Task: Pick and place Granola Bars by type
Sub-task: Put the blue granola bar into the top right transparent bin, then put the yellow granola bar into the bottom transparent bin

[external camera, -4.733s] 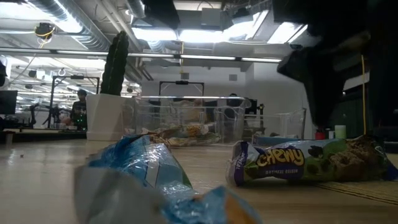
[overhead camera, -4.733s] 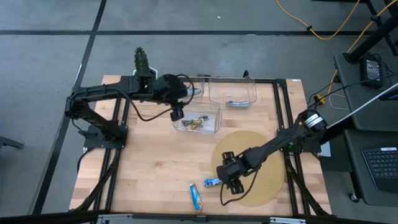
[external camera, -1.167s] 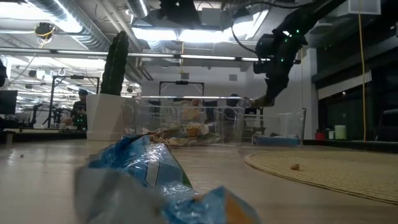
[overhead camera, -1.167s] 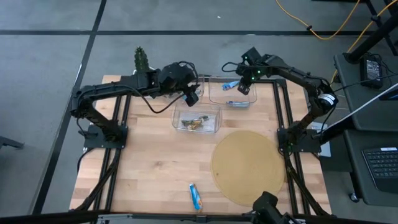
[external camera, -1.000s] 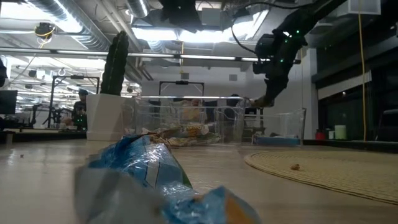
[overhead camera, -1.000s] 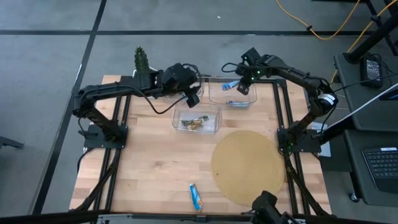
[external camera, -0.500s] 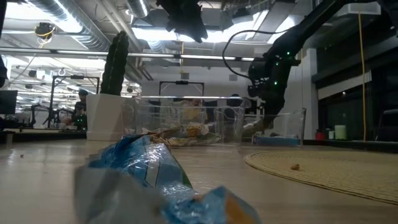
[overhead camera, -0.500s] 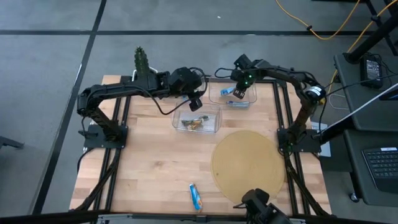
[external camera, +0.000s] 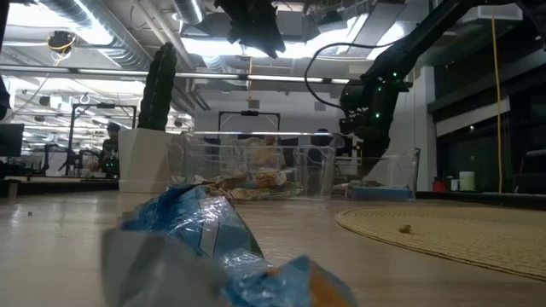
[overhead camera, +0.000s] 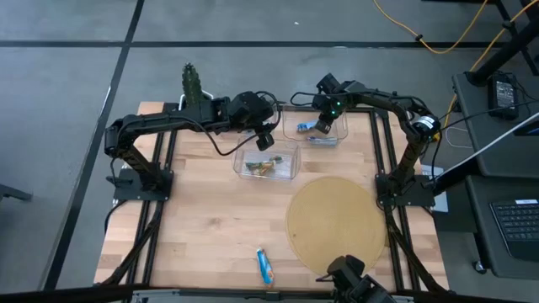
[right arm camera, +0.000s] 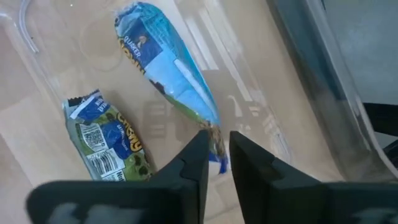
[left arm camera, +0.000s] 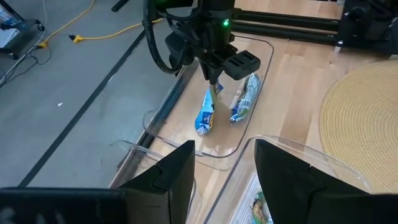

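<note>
A blue granola bar (right arm camera: 168, 68) stands slanted in the far clear bin (overhead camera: 337, 118), with my right gripper (right arm camera: 219, 152) shut on it. A second blue-and-green bar (right arm camera: 109, 140) lies flat beside it on the bin floor. The near clear bin (overhead camera: 290, 150) holds greenish-gold bars (overhead camera: 263, 167). My left gripper (left arm camera: 224, 180) hovers open above the near bin's far wall, nothing between its fingers. One more blue bar (overhead camera: 265, 267) lies on the wood near the table's front edge. My right gripper pinches the blue bar's crimped end (left arm camera: 214, 92) between its two fingertips, coming from above and pointing down into the bin. The bar hangs slanted below the fingers, and its lower end (left arm camera: 203, 124) rests on the bin floor.
A round woven mat (overhead camera: 337, 223) covers the table's right half in front of the bins. A potted cactus (overhead camera: 191, 82) stands at the far left corner. Bare wood lies between the near bin and the front edge.
My right gripper has come from over the mat into the far bin, carrying the blue bar, whose lower end now rests on the bin floor. My left gripper has drifted slightly right, over the near bin.
</note>
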